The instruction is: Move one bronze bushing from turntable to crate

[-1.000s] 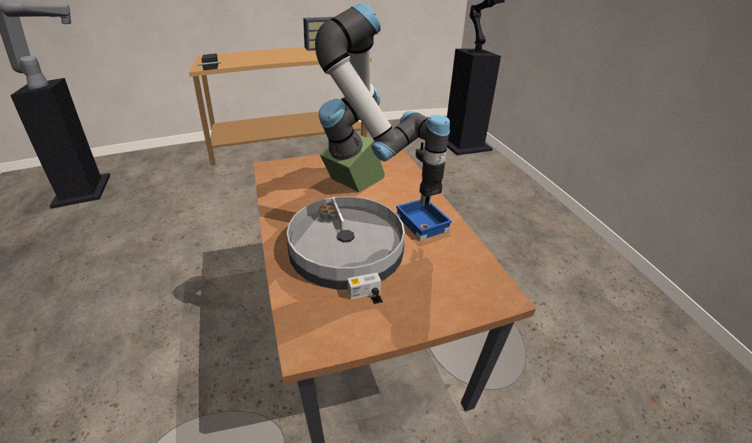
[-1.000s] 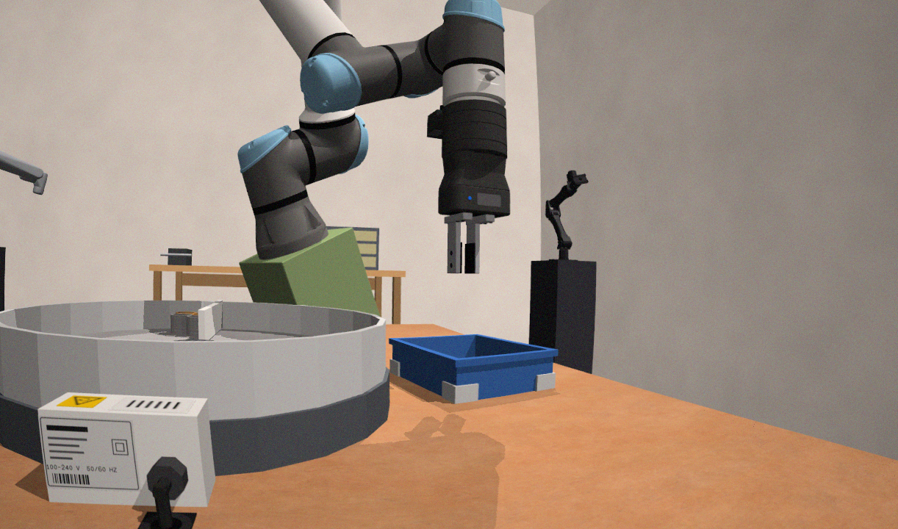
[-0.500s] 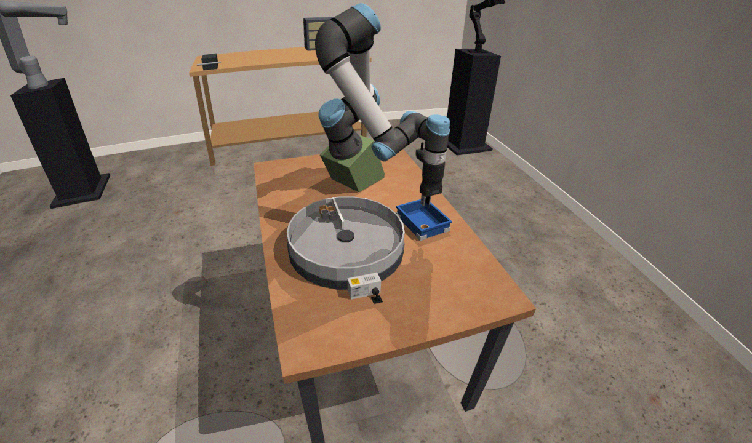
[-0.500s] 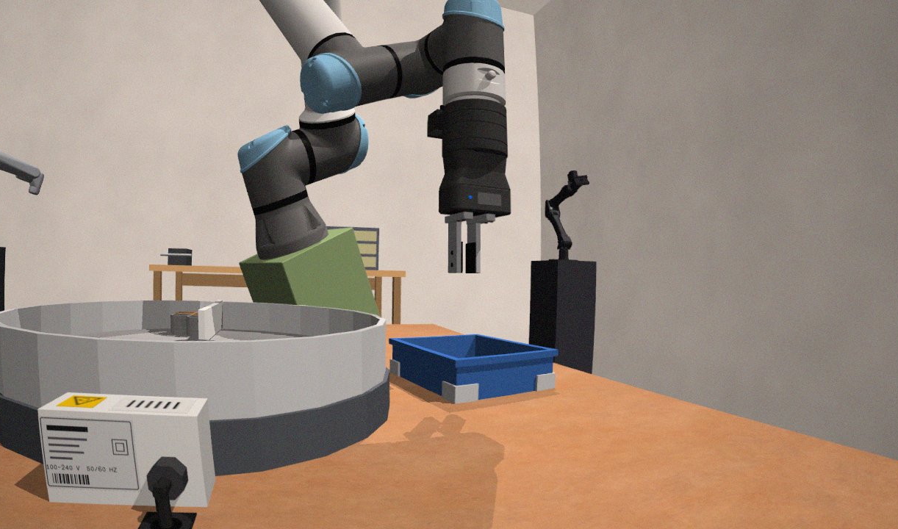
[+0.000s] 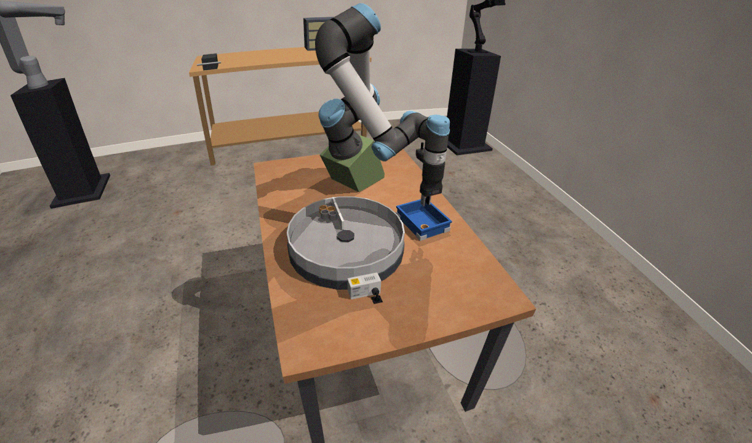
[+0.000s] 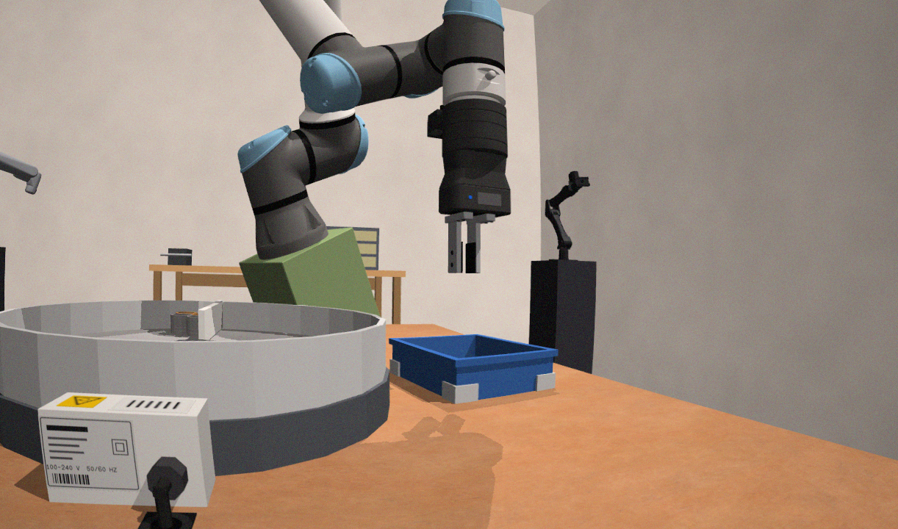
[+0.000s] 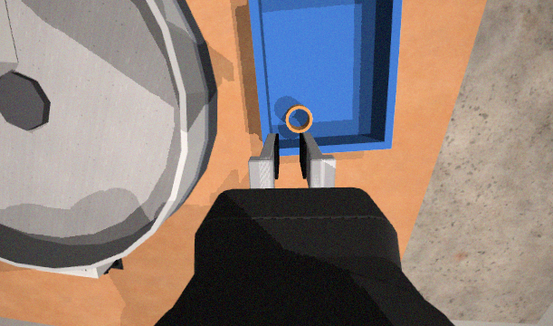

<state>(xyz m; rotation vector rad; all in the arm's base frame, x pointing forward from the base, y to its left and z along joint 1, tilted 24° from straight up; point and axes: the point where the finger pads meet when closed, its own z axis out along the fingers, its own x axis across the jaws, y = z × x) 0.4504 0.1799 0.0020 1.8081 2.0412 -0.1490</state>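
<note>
wrist view: jaws (image 5: 425, 200) (image 6: 464, 270) released above the blue crate (image 5: 429, 233) (image 6: 505, 360) (image 7: 395, 81) (one bronze bushing (image 5: 424, 226) (image 7: 287, 119) inside).

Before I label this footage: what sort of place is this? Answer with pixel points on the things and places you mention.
Probably a robotics lab or test room: an arm (image 5: 359, 96) (image 6: 392, 69) on a table (image 5: 455, 286) (image 6: 636, 447), two more on pedestals (image 5: 59, 143) (image 5: 472, 99), concrete floor (image 5: 615, 264) (image 7: 498, 136).

One crate (image 5: 437, 227) (image 6: 432, 363) (image 7: 312, 54); one turntable (image 5: 313, 259) (image 6: 189, 368) (image 7: 179, 136); one crated bushing (image 5: 421, 226) (image 7: 310, 119); four bushings (image 5: 324, 215) (image 6: 184, 324) visible on turntable.

Bronze bushing (image 5: 424, 226) (image 7: 287, 119) upright in blue crate (image 5: 436, 229) (image 6: 456, 371) (image 7: 326, 149).
</note>
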